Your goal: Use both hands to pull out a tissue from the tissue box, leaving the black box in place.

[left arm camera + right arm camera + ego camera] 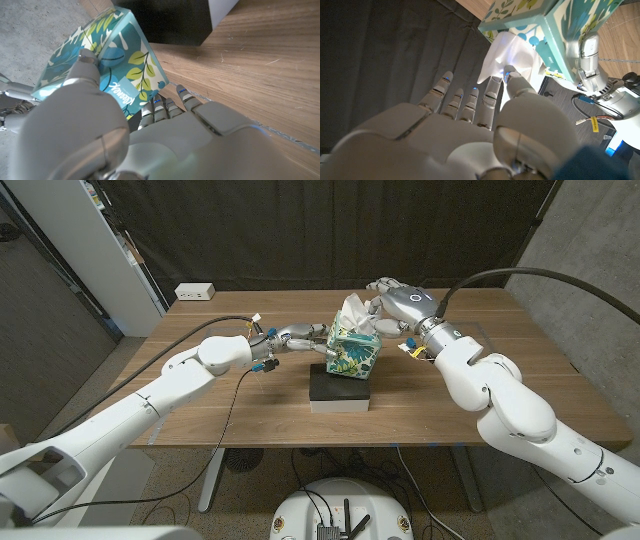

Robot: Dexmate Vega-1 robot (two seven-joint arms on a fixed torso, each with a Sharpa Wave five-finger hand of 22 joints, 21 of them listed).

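Now bracing tissue box (354, 354) with left hand (296, 338); right hand (398, 297) reaching tissue (355, 313), fingers spread, not yet pinching; advising straight upward pull, sparing black box (340, 388)

Wooden table (250, 410), black box (341, 389) near its middle, white power strip (194, 291) at far-left corner

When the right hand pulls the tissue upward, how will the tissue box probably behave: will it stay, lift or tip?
The tissue box is probably light cardboard, so it may lift with the tissue. It is tilted above the black box, so it could tip. The left hand presses its side, which likely steadies it.
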